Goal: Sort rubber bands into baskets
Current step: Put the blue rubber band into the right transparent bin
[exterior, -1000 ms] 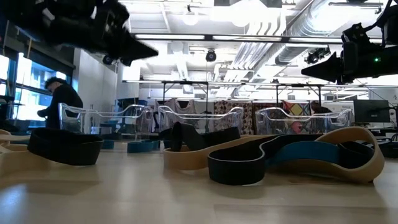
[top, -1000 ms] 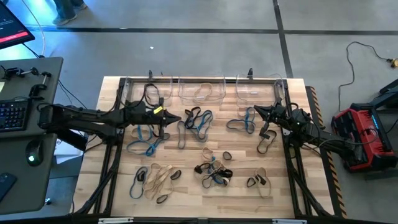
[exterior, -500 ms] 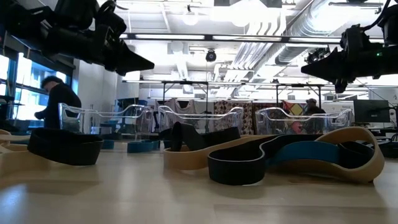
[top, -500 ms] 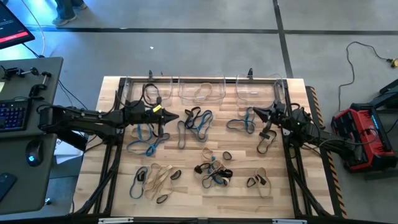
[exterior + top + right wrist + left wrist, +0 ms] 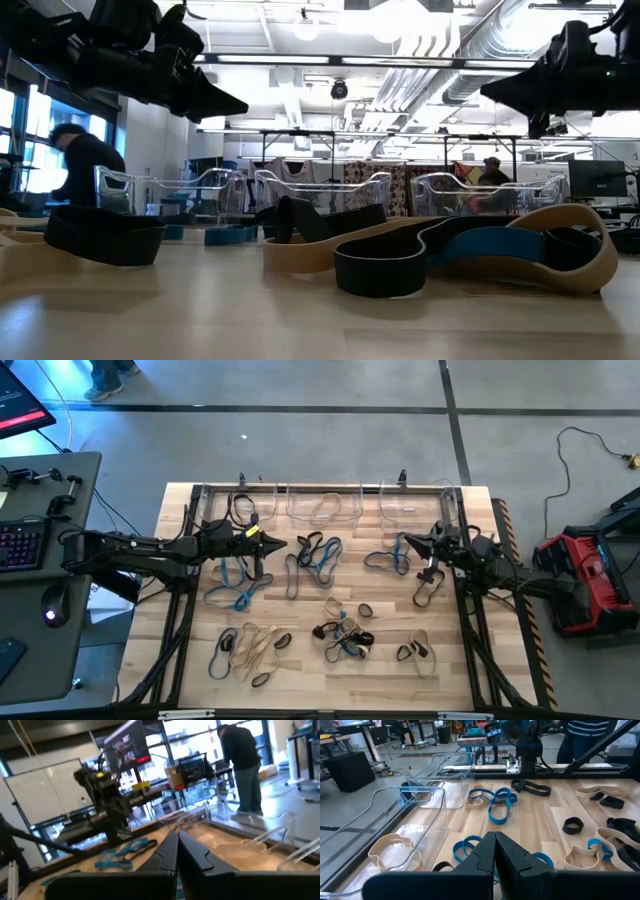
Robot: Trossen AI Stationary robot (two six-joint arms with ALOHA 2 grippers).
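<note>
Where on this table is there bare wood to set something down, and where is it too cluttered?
Free: the near right corner of the table, beside the tan and black bands; the strip between the blue bands and the tan pile. Crowded: the middle, around the mixed tangle and the blue-black loops, and the far edge with its baskets.

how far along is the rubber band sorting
Barely begun. The left basket holds a black band and the middle basket a tan one; the right basket looks empty. Nothing is in hand: the left claw and right claw are shut, above the table. Most rubber bands lie loose, unsorted.
</note>
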